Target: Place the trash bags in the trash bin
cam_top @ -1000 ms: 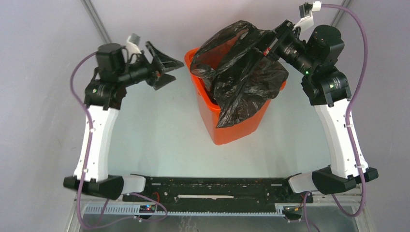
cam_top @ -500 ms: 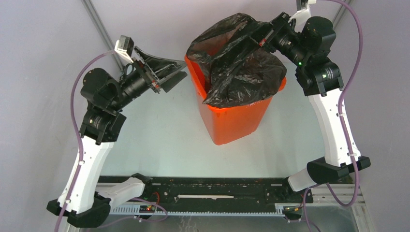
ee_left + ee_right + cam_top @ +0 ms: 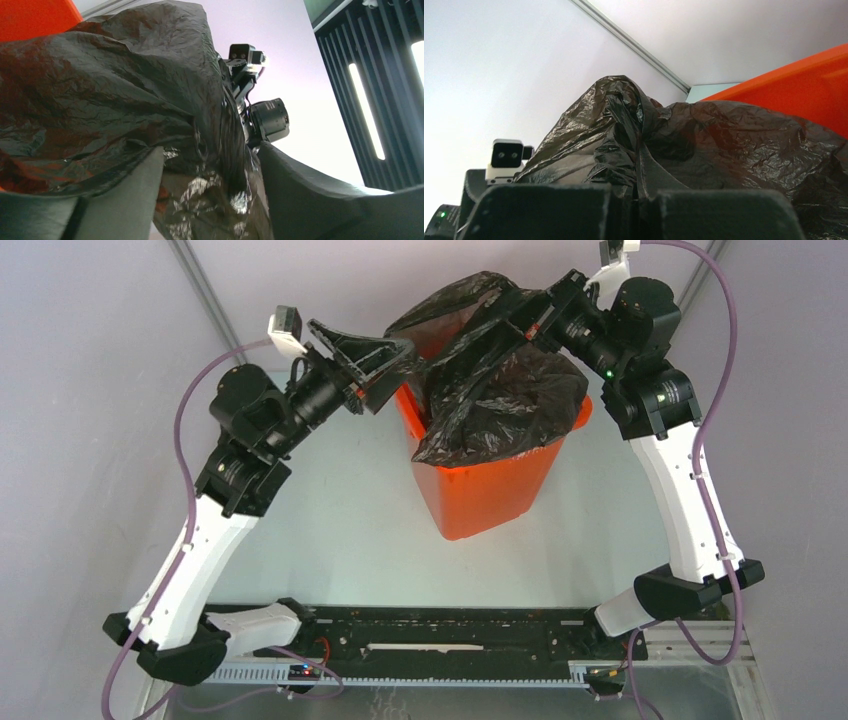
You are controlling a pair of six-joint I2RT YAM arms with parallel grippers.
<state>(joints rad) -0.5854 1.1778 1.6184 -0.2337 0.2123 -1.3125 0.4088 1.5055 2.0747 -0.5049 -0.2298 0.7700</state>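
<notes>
black trash bags (image 3: 505,390) newly within left gripper (image 3: 398,368)

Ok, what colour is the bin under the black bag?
Bright orange; the trash bin shows best in the top external view.

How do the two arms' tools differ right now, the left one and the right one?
The left tool has its fingers apart, with folds of the bag lying between them; the right tool is pinched shut on a fold of the bag. The left tool reaches in from the bag's left side, the right tool from its right side. Both are black, two-fingered, and up at the bag, which is draped over the orange bin.
</notes>
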